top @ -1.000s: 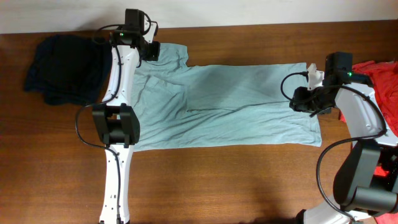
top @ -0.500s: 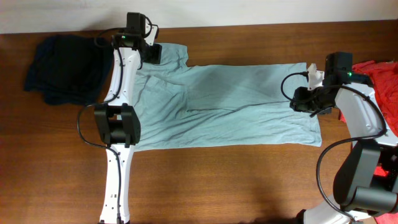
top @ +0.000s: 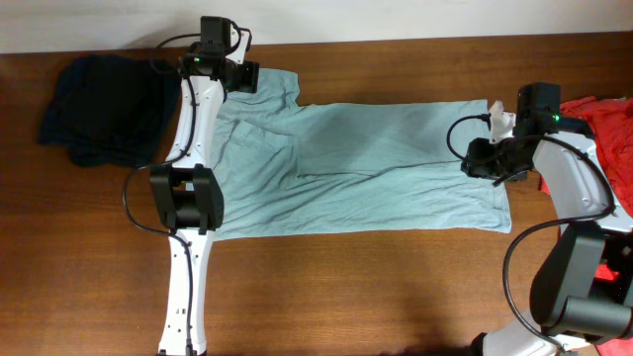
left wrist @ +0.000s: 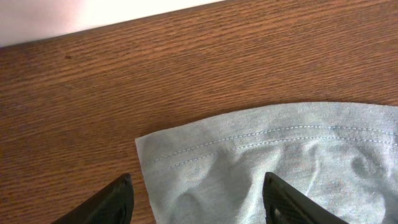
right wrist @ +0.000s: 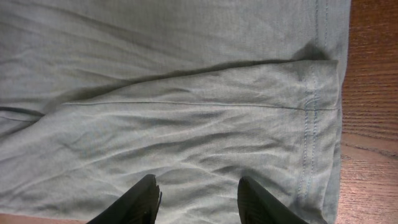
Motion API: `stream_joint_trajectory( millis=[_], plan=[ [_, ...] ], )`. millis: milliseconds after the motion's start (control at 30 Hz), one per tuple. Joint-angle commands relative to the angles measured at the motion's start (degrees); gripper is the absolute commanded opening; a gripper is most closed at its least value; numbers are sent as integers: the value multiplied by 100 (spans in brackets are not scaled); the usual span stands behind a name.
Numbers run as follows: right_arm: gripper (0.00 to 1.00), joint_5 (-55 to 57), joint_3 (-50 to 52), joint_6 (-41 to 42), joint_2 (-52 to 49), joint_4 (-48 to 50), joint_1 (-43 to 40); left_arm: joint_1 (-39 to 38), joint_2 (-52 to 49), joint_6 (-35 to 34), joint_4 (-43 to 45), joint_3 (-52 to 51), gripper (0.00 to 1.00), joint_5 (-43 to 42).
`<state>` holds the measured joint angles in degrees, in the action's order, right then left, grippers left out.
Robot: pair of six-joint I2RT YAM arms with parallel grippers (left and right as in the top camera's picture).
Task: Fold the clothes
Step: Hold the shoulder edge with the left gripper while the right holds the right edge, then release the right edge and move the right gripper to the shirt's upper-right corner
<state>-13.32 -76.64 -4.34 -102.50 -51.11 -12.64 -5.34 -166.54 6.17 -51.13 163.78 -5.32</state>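
Presently the grey-teal T-shirt point(top: 366, 168) is lying spread across the tabletop point(top: 346, 287), between the navy garment point(top: 99, 109) and the red shirt point(top: 608, 124). The left hand point(left wrist: 198, 186) is hovering open over one hemmed corner, gripping nothing; the right hand point(right wrist: 198, 190) is standing open over the opposite end, likewise empty.

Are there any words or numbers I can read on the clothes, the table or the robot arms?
None can be read.
The grey-teal T-shirt is plain, with only stitching along its hem.
The navy garment, the red shirt, the wooden table and the robot arms show no writing.
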Motion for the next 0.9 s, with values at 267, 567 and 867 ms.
stream_joint_trajectory(
  millis=[267,567,867],
  plan=[
    [46,46,26,17,-20,-7,31,15,-511,-116,-9,107,67,59],
    [46,46,26,17,-20,-7,31,9,-531,-212,-389,111,44,-765],
    [46,46,26,15,-20,-7,31,24,-511,-227,-975,125,35,-820]
  ],
)
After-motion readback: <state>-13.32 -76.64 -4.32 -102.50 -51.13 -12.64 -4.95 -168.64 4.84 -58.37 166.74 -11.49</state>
